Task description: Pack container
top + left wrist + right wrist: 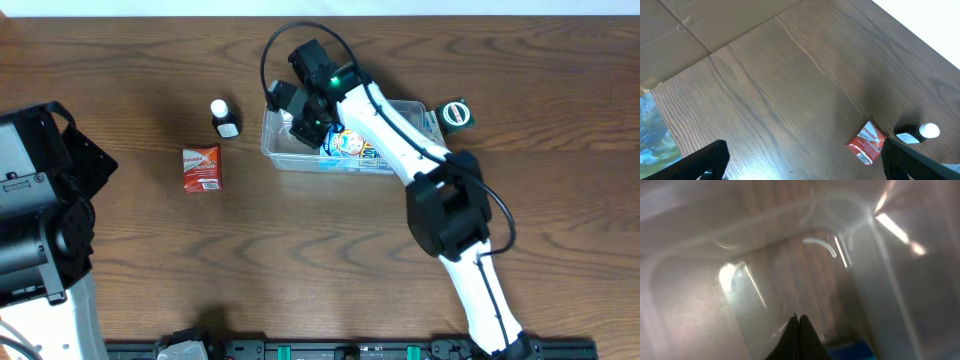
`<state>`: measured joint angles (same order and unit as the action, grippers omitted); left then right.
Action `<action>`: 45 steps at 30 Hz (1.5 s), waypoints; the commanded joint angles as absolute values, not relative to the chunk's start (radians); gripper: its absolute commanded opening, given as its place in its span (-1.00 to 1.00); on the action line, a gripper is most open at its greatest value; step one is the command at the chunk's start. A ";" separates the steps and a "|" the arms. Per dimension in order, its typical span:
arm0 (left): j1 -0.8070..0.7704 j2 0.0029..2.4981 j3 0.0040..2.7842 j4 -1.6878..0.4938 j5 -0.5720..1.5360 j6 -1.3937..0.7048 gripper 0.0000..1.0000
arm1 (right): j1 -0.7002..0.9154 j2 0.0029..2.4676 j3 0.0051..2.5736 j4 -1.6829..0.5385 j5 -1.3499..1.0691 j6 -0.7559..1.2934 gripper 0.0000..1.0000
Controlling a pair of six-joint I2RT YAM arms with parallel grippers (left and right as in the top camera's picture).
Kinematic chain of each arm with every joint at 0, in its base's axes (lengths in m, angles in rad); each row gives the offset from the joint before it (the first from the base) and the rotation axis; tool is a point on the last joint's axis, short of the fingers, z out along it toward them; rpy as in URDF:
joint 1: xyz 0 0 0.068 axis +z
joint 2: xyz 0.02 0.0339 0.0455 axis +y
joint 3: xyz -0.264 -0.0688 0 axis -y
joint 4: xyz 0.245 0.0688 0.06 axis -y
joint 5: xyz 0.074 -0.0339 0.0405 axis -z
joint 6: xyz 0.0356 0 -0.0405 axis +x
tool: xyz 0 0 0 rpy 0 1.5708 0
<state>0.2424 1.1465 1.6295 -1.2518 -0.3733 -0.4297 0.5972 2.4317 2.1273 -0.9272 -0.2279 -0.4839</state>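
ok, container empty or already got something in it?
Not empty. Overhead shows a blue printed carton inside the clear container; the red packet and small bottle sit outside it.

The top camera hangs high over the brown wooden table [130, 80] and looks straight down, seeing both arms. The left wrist camera sits at the left and looks slantwise across the table from some way up. Both views share the small red paper packet [202, 167] and the little dark bottle with a white cap [224, 118]. The right wrist camera looks from very near into the clear plastic tub [278, 150], which the top view shows too.
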 commanded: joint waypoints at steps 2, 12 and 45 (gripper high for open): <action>0.249 1.150 1.649 -1.253 -0.387 -0.424 0.96 | 0.589 2.471 2.138 -0.922 -0.236 -0.496 -0.99; 0.249 1.149 1.649 -1.253 -0.387 -0.424 0.96 | 0.580 2.482 2.139 -0.931 -0.119 -0.549 -0.98; 0.249 1.150 1.649 -1.279 -0.386 -0.424 0.96 | 0.524 2.412 2.409 -1.058 -0.107 -0.494 -0.98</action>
